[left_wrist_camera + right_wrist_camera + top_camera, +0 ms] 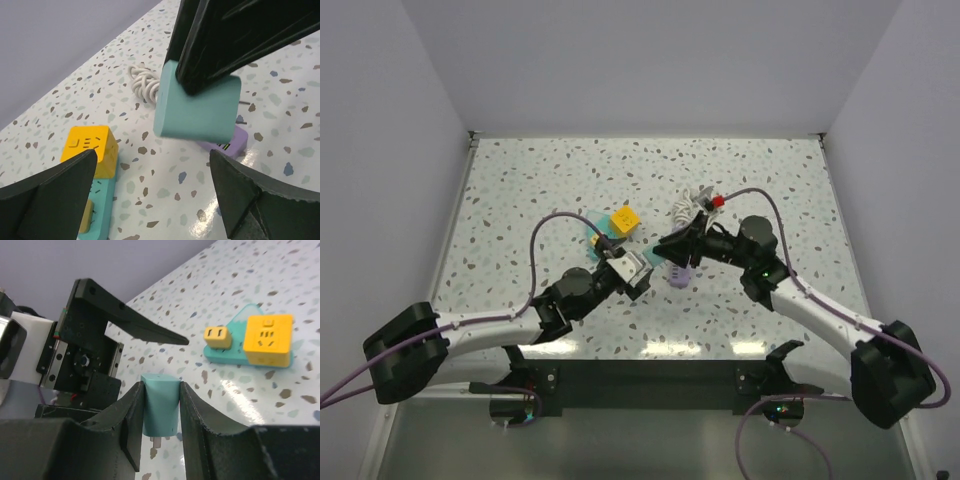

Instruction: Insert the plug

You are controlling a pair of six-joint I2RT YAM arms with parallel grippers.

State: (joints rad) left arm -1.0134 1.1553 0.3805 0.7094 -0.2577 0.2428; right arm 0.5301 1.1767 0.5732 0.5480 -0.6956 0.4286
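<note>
Speckled table [520,200] and plain pale walls form the work area. One teal plug [160,407] is clamped between the fingers of the right claw [161,390]. It is lifted clear of the table, with its long axis running across those fingers.

The left claw [152,155] stands with its fingers wide apart and holds nothing. The plug hangs just ahead of it, between the two claws.

One purple block [232,142] lies on the table just below the plug (its role cannot be told). One yellow cube [267,340] with a socket face and one small yellow adapter [218,336] sit side by side on one teal base [225,354]. This group is apart from the plug, farther from the arm bases and toward the left arm's side. One white cable coil [142,82] lies beyond.

The right arm, already gripping the plug, appears best placed to carry it.
</note>
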